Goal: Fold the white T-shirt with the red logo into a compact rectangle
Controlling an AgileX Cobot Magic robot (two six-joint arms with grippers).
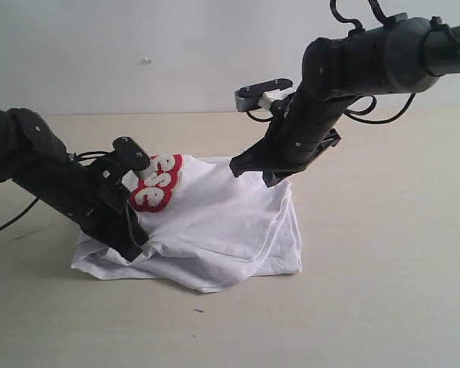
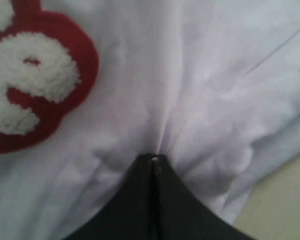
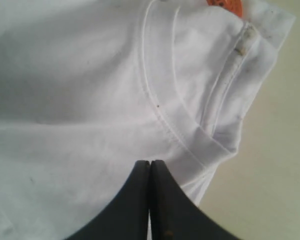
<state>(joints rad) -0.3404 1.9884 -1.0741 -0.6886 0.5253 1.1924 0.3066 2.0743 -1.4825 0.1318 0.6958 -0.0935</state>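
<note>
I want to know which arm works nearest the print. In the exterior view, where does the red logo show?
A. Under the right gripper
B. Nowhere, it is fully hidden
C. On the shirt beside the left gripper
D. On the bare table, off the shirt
C: the red logo sits on the white T-shirt close beside the left gripper, well away from the right gripper.

Pale beige table (image 1: 383, 307) is seen, matte and plain. White T-shirt (image 1: 215, 230) is laid on it, rumpled and layered, with its lower edges flat on the surface. Small dark speck (image 1: 198, 310) is noted on the table near the T-shirt, on the camera side.
</note>
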